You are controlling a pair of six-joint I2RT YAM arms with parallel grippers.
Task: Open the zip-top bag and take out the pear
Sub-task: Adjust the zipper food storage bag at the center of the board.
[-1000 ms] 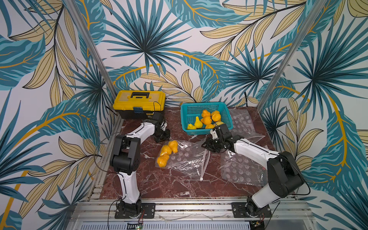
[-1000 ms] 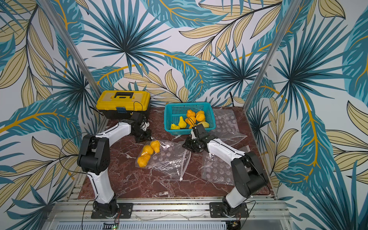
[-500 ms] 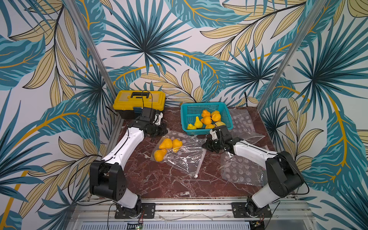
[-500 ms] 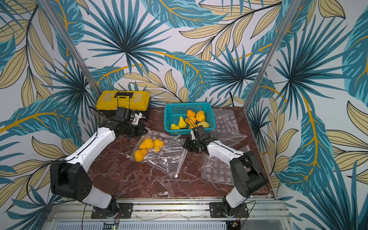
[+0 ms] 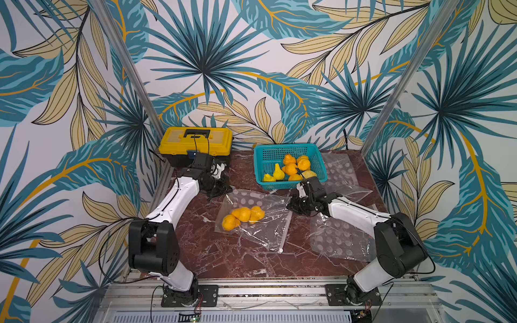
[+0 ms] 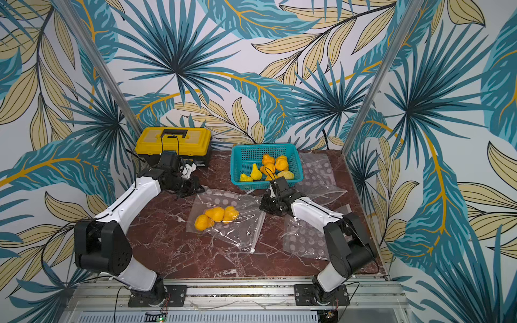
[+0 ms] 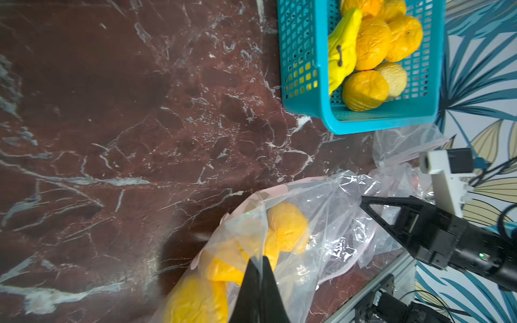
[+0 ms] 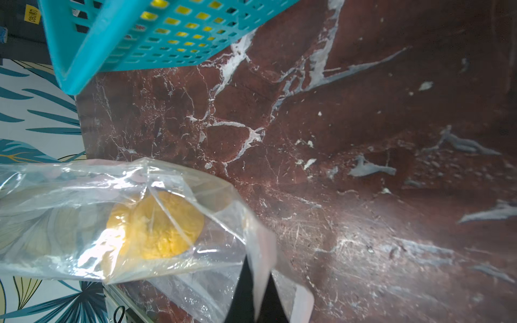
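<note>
Since a moment ago the left arm has swung its elbow out toward the wall, the fruit in the bag (image 5: 268, 232) has shifted a little to the right, and the right gripper (image 5: 292, 206) has pinched shut. The bag is spread between the grippers in the middle of the table (image 5: 223, 260), its back edge held up. The left gripper (image 5: 219, 193) is clamped on the bag's corner at ten o'clock and the right gripper on its corner at two o'clock, each with plastic squeezed between closed fingers.

Inside are three yellow-orange fruits (image 5: 242, 214), bunched together; their shapes blur through the film. A white slider (image 5: 280, 250) sits at the bag's five o'clock end, and I cannot tell whether the zip is open.

At one o'clock stands one basket (image 5: 263, 156) holding two yellow pears (image 5: 277, 172) and rounder fruit piled too close to count. At least two empty bags (image 5: 340, 242) lie at three o'clock, partly under the right arm. One toolbox (image 5: 195, 139) sits at eleven o'clock.
</note>
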